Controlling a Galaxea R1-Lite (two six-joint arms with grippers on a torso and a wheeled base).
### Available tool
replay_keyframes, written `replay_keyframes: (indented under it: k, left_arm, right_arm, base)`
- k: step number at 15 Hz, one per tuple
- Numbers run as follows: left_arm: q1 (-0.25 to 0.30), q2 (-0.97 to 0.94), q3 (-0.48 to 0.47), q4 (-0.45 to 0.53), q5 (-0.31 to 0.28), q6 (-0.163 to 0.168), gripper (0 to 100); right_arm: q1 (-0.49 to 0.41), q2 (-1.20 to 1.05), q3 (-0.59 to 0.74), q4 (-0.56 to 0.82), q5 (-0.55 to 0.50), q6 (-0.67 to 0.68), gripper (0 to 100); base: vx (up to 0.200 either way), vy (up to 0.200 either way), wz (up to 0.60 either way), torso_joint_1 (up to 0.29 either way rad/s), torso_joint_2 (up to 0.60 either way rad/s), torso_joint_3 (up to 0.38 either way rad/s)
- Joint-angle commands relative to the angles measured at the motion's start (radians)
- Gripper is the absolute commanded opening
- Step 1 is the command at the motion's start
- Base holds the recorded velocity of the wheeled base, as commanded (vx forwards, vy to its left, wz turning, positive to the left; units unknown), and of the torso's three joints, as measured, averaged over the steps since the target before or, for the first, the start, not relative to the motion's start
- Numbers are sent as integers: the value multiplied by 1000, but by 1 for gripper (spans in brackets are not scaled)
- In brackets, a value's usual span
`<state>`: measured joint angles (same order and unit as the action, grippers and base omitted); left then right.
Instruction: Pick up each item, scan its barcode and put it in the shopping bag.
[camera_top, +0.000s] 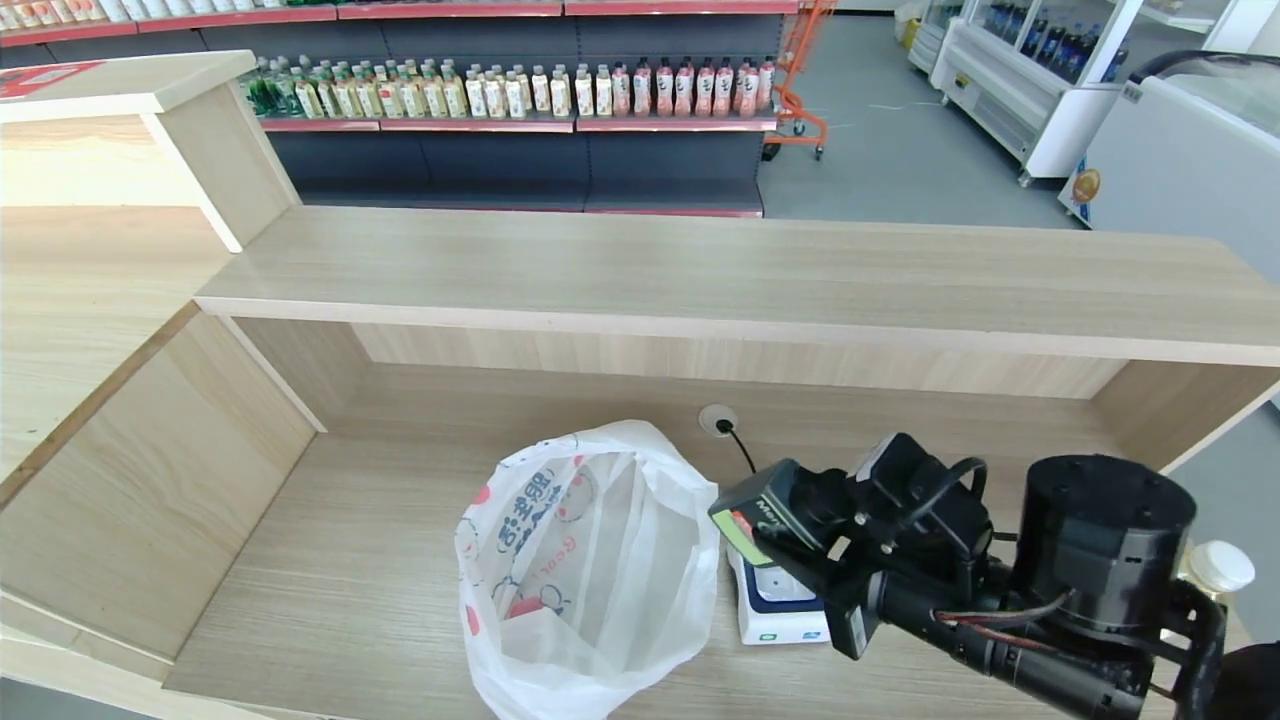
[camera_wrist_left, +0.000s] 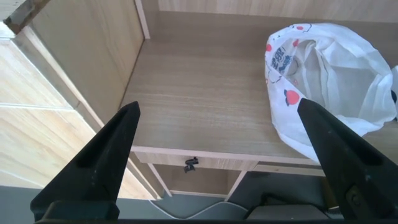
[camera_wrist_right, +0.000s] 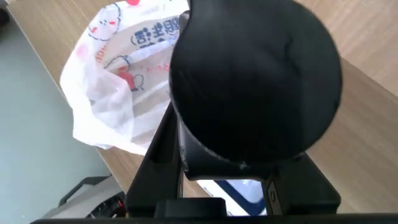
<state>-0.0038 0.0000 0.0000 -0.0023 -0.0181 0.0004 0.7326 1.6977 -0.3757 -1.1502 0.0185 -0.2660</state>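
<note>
On the wooden checkout counter (camera_top: 350, 580), the shopping bag (camera_top: 590, 560) stands open. The right gripper (camera_top: 815, 525) appears clamped on a dark item (camera_top: 752, 512) above the scanner (camera_top: 780, 612); bagging remains. The left gripper (camera_wrist_left: 217, 106) has its jaws apart, empty.

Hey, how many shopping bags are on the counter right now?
1. The white shopping bag stands open on the lower counter, beside the white device. The right arm hides some counter, so another could be hidden.
</note>
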Motion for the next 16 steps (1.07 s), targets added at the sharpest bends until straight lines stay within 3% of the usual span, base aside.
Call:
replay_keyframes:
  k: [1, 9, 12, 16]
  left_arm:
    - [1, 2, 0, -1, 0, 1, 100]
    - [1, 2, 0, -1, 0, 0, 100]
    - [1, 2, 0, -1, 0, 0, 100]
    - [1, 2, 0, -1, 0, 0, 100]
  right_arm:
    - [77, 36, -20, -9, -49, -4, 0]
    - [225, 286, -249, -8, -292, -55, 0]
    - [286, 369, -272, -13, -407, -49, 0]
    - [315, 399, -244, -9, -450, -19, 0]
  base:
    - [0, 0, 0, 0, 0, 0]
    - [0, 0, 0, 0, 0, 0]
    - [0, 0, 0, 0, 0, 0]
    - [0, 0, 0, 0, 0, 0]
